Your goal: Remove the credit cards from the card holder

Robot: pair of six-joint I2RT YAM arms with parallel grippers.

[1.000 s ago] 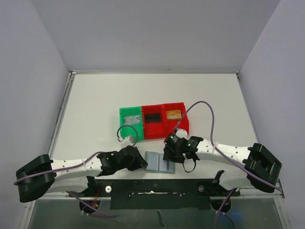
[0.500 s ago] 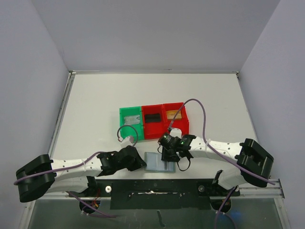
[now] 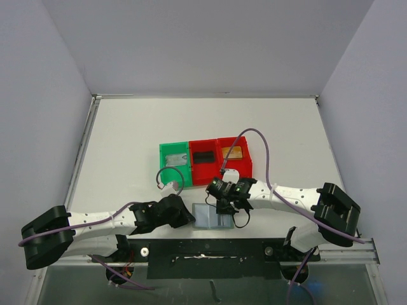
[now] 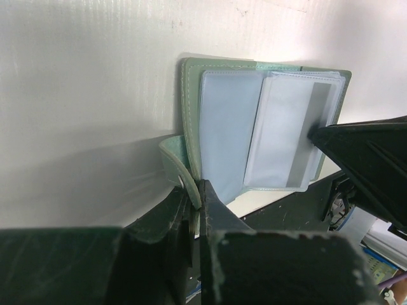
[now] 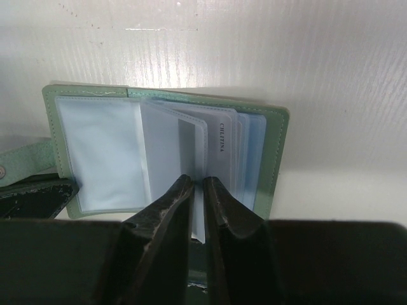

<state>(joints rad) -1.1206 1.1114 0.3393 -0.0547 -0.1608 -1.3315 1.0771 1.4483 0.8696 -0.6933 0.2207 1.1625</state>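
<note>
A: White bench, grey walls: the holder lies open at the near edge, between both arms.
B: Grips?
A: Left gripper clamps its strap. Right gripper pinches one pale leaf, card or sleeve, unclear.
B: Progress?
A: Early, it seems. Cards sit in the pockets; none lies loose. Bins behind hold flat items, unidentifiable.

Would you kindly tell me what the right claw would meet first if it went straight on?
Likely the card holder: the right claw grips one of its clear leaves, and more leaves stand straight ahead, though depth is unclear.
</note>
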